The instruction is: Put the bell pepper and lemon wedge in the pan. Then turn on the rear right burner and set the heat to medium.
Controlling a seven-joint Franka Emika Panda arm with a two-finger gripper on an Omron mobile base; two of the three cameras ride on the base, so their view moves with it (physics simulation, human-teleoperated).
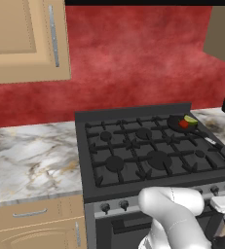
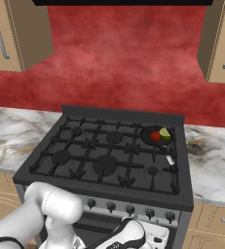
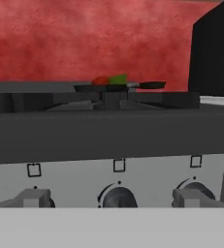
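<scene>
The end effector (image 3: 111, 203) sits low in front of the stove's control panel (image 3: 108, 169), its two finger tips (image 3: 33, 198) rising wide apart at either side of a dark round knob (image 3: 118, 197); the tips stand beside the knob rather than on it, and nothing is held between them. Another knob (image 3: 196, 189) lies partly behind the right-hand tip. Above the panel runs the dark front edge of the stove (image 2: 104, 160), topped by black burner grates (image 1: 148, 151). The pan (image 2: 155, 136) rests on the rear right burner, its long grey handle (image 2: 170, 159) pointing toward the front of the stove. Inside the pan the bell pepper (image 2: 155, 136) and the lemon wedge (image 2: 164, 133) lie touching side by side. Marbled tabletop (image 1: 31, 160) flanks the stove on both sides, with a red wall (image 2: 119, 63) behind and tan cabinets (image 1: 21, 39) above.
</scene>
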